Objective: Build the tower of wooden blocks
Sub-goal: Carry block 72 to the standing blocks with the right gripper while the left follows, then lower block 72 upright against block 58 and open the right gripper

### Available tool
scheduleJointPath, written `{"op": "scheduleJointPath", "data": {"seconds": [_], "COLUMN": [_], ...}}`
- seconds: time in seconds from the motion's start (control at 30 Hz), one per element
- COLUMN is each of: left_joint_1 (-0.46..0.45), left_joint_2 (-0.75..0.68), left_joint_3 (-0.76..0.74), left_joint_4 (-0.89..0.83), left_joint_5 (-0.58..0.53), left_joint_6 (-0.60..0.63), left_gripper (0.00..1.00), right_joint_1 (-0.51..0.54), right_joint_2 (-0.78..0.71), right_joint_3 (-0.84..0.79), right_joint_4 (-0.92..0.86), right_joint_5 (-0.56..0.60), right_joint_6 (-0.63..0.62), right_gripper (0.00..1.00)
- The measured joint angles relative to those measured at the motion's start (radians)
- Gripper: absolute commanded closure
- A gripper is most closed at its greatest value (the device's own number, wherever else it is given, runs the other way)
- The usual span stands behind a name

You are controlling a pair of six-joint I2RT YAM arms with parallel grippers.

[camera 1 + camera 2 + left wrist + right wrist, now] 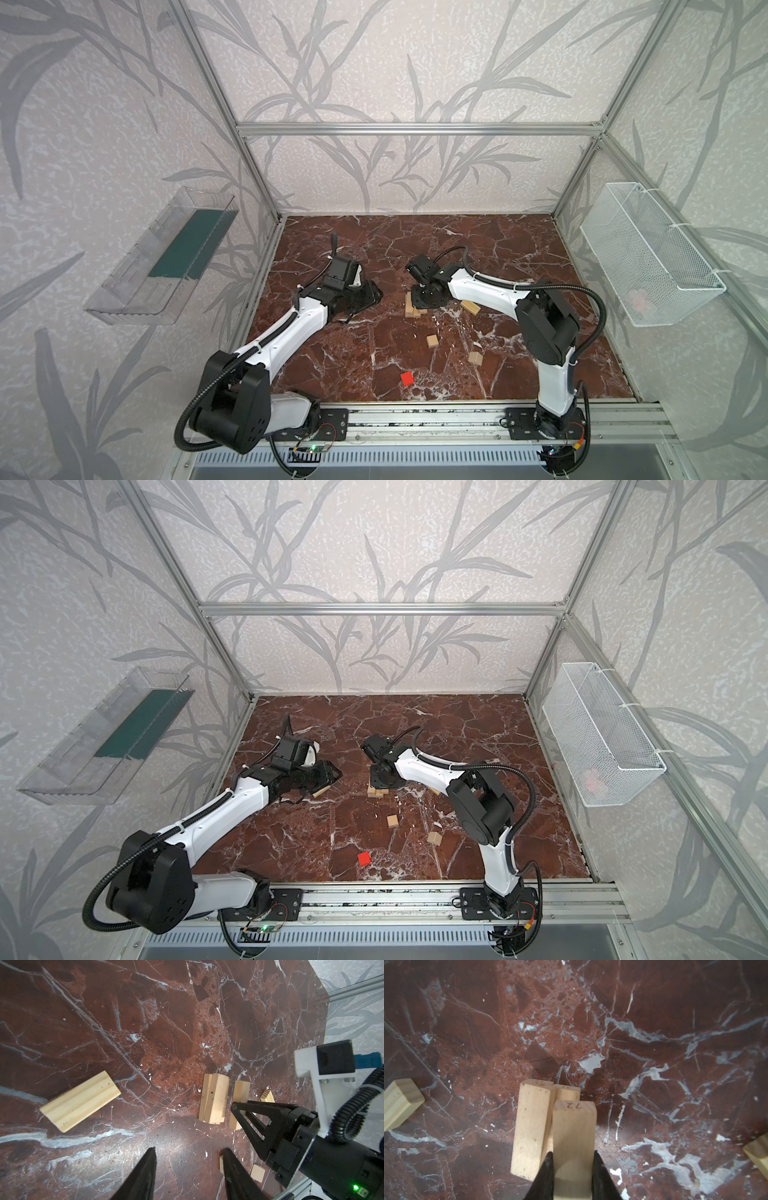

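Note:
The tower (414,309) (376,791) is a low stack of pale bars at mid table. My right gripper (572,1153) (423,300) is shut on a bar marked 72 (574,1126), held lengthwise beside a top bar (532,1126) over a lower bar (568,1093); whether it rests on the stack is unclear. My left gripper (189,1149) (328,777) is open and holds nothing, left of the tower. Bars lying side by side (81,1101) (322,791) sit by it. Two pale cubes (432,340) (475,358) and a red cube (407,378) lie nearer the front.
A loose bar (470,306) lies right of the tower, under the right arm. A clear plastic bin (166,257) hangs on the left wall and a white mesh basket (648,253) on the right wall. Metal frame posts edge the marble table (457,249).

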Motion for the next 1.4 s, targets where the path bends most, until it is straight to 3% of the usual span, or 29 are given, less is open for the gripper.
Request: {"op": "scheduleJointPath", "data": {"seconds": [0.77, 1.4], "left_joint_1": [-0.004, -0.004], "left_joint_2": [0.029, 0.030], "left_joint_3": [0.000, 0.000], "left_joint_4": [0.009, 0.009], "left_joint_5": [0.017, 0.018], "left_joint_6": [0.000, 0.000], "left_gripper": [0.49, 0.49], "right_joint_1": [-0.001, -0.001], "right_joint_2": [0.045, 0.052], "right_joint_3": [0.023, 0.023], "right_joint_4": [0.016, 0.018], "right_joint_5": [-0.010, -0.018], "right_joint_6": [0.000, 0.000], "right_gripper": [0.90, 0.73]}}
